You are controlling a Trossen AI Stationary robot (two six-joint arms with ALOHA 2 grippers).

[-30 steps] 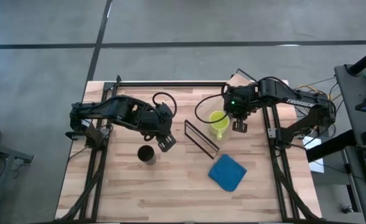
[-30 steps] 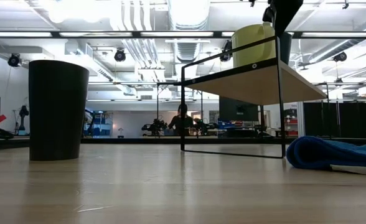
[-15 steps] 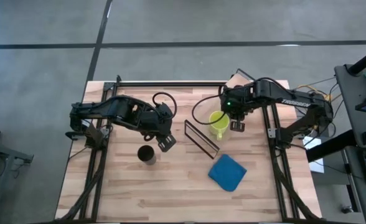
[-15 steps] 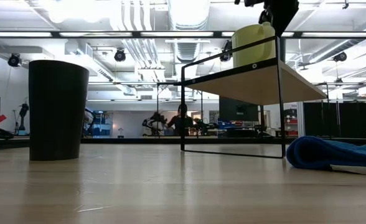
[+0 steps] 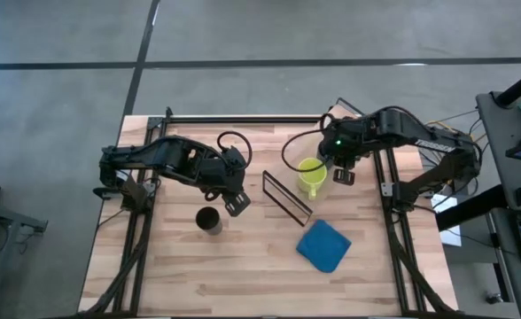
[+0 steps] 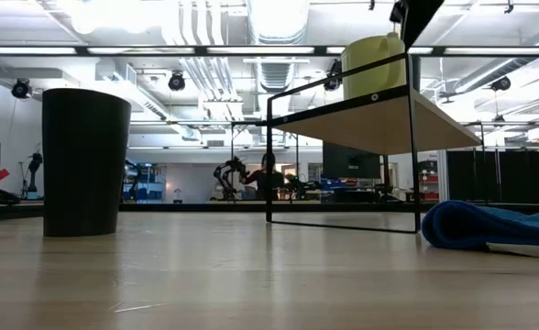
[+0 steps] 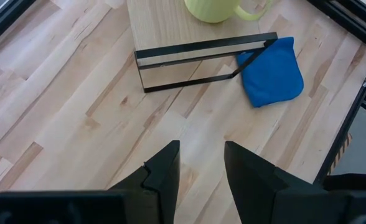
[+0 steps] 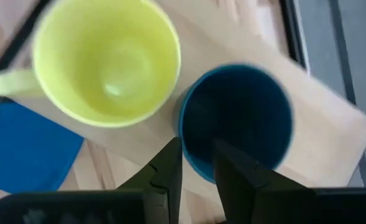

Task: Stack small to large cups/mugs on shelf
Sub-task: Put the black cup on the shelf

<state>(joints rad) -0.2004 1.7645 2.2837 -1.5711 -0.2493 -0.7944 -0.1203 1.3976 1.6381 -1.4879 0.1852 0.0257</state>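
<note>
The yellow mug and the dark blue cup stand upright side by side on the shelf's light-wood board. My right gripper hovers over the blue cup's rim, fingers a little apart. In the low view it is above the yellow mug and the blue cup. From above, the right arm hides the blue cup, and the yellow mug shows beside the gripper. The black cup stands on the table just near of my open left gripper.
A flat blue pad lies on the table near the shelf's black frame. Bare tabletop stretches along the near edge, between the black cup and the shelf. Black rails run down both table sides.
My right gripper swung slightly toward the table's left, then came back right and rose above the shelf. The blue cup has been lowered slightly and set down on the shelf; the yellow mug and the black cup have stayed where they were. The left arm has kept still.
</note>
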